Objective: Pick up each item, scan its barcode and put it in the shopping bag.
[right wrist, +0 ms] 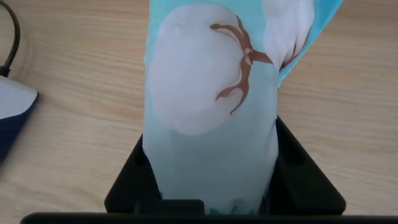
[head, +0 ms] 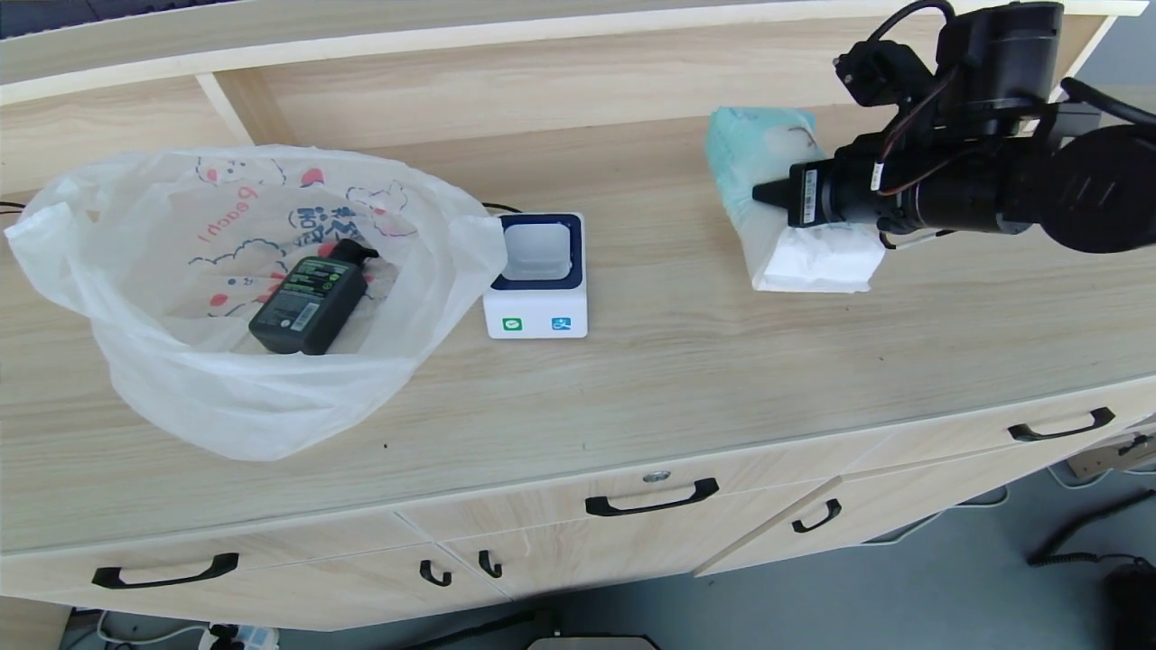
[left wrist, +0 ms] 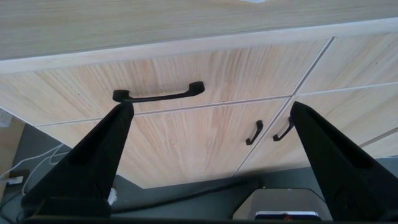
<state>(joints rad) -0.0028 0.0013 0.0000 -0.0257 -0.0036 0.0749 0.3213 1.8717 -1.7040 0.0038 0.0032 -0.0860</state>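
Clamping right pincer (right wrist: 211, 190) on soft teal-white tissue pack (head: 766, 152), cotton-boll print.

The blue pack (right wrist: 211, 112) runs past the right wrist view's edges.

The left end effector (left wrist: 211, 107) hangs in front of the desk (left wrist: 186, 25), its two black fingers (left wrist: 93, 162) spread wide apart with nothing between them. Between the fingers are pale wood drawer fronts (left wrist: 205, 74): one has a long black bar handle (left wrist: 158, 95), and near it are two small black hook handles (left wrist: 254, 132). A thin cable (left wrist: 31, 168) trails on the dark floor below.
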